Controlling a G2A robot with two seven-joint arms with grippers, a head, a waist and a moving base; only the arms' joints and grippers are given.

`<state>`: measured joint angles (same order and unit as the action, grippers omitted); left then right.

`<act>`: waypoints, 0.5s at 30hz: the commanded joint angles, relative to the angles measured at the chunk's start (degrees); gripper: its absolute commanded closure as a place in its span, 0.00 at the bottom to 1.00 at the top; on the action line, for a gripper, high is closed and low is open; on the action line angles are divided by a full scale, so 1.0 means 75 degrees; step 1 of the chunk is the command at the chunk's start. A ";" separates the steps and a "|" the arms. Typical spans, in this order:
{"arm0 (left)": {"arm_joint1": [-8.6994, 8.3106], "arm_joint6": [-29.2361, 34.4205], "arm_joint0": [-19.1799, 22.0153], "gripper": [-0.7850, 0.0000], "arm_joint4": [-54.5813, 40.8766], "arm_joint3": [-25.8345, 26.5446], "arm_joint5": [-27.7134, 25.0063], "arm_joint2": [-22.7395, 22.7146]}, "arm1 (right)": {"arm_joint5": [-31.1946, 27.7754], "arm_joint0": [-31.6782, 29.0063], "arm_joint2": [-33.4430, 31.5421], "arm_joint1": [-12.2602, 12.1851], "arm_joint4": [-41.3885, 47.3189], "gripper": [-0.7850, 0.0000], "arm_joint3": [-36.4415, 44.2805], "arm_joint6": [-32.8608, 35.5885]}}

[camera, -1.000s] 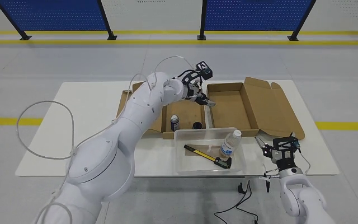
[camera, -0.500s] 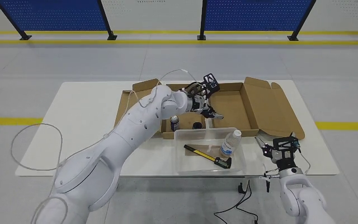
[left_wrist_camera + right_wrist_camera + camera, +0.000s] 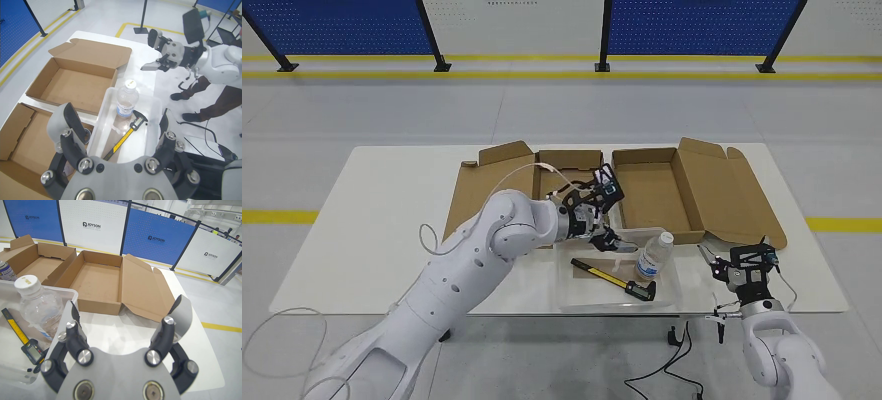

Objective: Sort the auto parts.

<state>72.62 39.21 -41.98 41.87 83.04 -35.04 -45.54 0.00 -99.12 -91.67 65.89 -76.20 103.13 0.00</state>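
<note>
Left gripper (image 3: 116, 113): jaws are spread apart and nothing is held; it is positioned above the clear bin (image 3: 560, 270), on the side nearest the boxes.
Right gripper (image 3: 126, 305): jaws are spread apart and nothing is held; it is located over the front right part of the table (image 3: 372, 220), near the bin.
Caliper (image 3: 614, 280): laid flat in the bin.
Bottle (image 3: 654, 255): stood upright in the bin, beside the caliper's display end.
Spray can (image 3: 4, 269): stood in the left cardboard box (image 3: 467, 195).
Right cardboard box (image 3: 652, 200): lid is folded open.
</note>
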 commanded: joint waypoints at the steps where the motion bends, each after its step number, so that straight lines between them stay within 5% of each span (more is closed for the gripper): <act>1: -0.0087 0.0249 -0.0190 0.00 0.0013 0.0153 -0.0321 -0.0106 | 0.0000 0.0000 0.0000 0.0000 0.0000 0.00 0.0000 0.0000; 15: -0.0100 0.0286 -0.0214 0.00 -0.0006 0.0175 -0.0380 -0.0121 | 0.0000 0.0000 0.0000 0.0000 0.0000 0.00 0.0000 0.0000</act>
<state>71.87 41.35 -43.59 41.83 84.35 -37.88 -46.45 0.00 -99.12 -91.67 65.89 -76.20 103.13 0.00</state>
